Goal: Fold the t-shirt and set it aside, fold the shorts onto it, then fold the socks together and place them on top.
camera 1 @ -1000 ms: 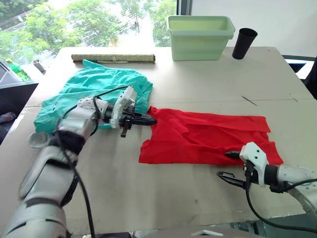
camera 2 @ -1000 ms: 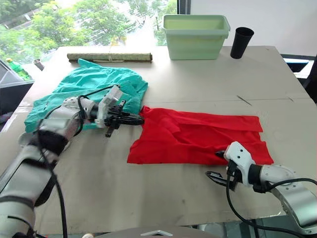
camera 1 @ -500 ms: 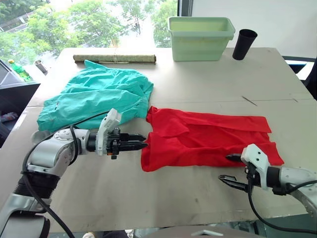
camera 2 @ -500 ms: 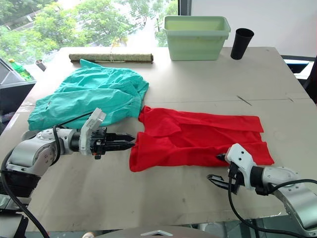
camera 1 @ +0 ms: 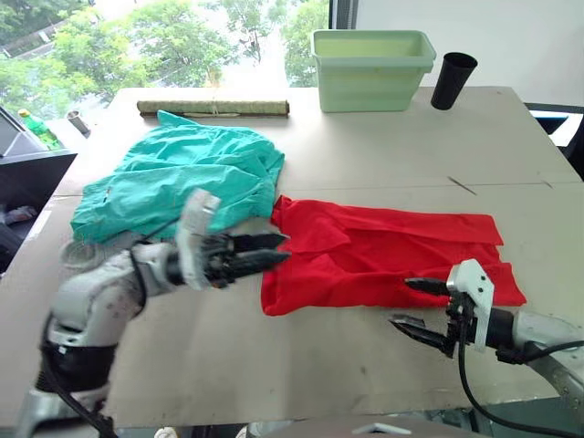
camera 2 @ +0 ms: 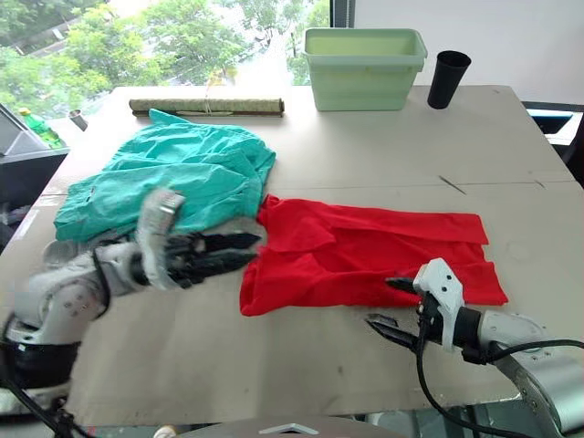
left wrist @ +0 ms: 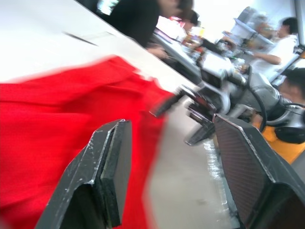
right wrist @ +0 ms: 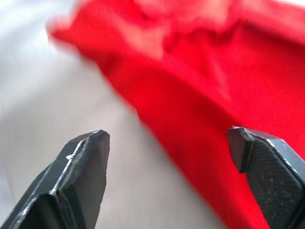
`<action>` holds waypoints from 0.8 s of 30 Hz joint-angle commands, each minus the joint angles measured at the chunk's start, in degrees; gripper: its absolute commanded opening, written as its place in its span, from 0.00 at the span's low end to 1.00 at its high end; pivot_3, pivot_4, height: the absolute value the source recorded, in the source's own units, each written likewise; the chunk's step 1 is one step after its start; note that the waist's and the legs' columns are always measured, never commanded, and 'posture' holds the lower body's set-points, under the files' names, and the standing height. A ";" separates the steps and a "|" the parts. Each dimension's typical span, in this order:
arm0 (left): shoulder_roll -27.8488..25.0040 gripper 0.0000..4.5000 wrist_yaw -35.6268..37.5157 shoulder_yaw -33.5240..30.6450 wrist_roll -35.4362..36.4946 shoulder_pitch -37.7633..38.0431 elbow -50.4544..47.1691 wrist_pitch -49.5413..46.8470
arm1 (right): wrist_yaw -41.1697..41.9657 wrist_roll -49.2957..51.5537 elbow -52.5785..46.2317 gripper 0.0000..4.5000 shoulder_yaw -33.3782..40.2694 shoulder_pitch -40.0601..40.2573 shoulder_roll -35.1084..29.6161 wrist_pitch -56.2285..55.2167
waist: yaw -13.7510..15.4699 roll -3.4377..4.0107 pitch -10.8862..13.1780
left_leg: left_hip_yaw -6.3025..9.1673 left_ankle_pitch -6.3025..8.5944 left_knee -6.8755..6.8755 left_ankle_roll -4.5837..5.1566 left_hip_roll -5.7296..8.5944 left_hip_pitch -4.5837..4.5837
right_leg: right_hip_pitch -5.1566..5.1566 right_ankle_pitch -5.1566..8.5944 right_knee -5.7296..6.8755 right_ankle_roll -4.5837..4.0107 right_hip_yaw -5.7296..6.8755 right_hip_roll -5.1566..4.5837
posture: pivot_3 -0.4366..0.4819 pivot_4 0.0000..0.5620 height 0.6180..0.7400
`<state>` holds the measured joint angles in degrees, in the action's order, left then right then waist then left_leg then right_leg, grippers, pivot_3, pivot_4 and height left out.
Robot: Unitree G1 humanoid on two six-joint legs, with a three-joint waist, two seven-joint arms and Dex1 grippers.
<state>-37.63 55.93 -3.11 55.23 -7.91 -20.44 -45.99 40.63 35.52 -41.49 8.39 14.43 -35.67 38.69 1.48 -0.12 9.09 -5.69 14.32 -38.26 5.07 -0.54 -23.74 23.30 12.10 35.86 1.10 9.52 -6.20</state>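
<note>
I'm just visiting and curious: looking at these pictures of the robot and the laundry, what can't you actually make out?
- The socks: I cannot pick them out on the table.
- Inside the green tub: hidden by its front wall in the head views.
- The left tool: motion-blurred, so whether it touches the t-shirt is unclear.
- Under the shorts: the bunched cloth covers whatever lies there.
- The people in the left wrist view: blurred background.
</note>
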 commanded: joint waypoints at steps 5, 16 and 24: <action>9.07 0.67 -11.60 8.55 -19.01 5.50 4.64 12.52 | -19.70 -5.35 -0.58 0.09 2.64 1.04 5.28 6.51 | 0.61 0.05 -0.11 | 0.00 -0.02 -0.01 -0.03 -0.01 0.02 | 0.05 0.03 0.06 -0.06 0.01 0.05 | 0.48 0.27 0.89; 8.38 0.67 -11.74 2.11 -20.91 11.22 11.51 16.63 | -25.97 -12.81 7.43 0.01 8.72 6.37 6.56 8.08 | 0.68 0.33 -1.24 | -0.04 0.14 0.13 0.22 -0.04 -0.02 | 0.18 0.05 0.05 -0.07 0.00 0.07 | 0.48 0.27 0.89; 0.84 1.00 -1.87 0.04 -12.40 8.28 1.97 10.96 | -8.74 -5.97 -0.86 0.51 15.95 13.77 0.03 0.34 | 0.74 0.57 -0.98 | -0.01 0.15 0.19 0.25 -0.06 -0.16 | 0.32 0.06 0.00 -0.06 0.00 0.09 | 0.48 0.27 0.89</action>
<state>-35.08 51.46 -2.84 43.70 1.30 -15.21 -35.67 28.33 28.50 -39.06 21.98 27.68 -33.75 40.98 2.22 0.45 8.11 -5.70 14.47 -38.06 5.32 -0.60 -23.88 23.62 12.16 35.84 1.04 9.52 -6.08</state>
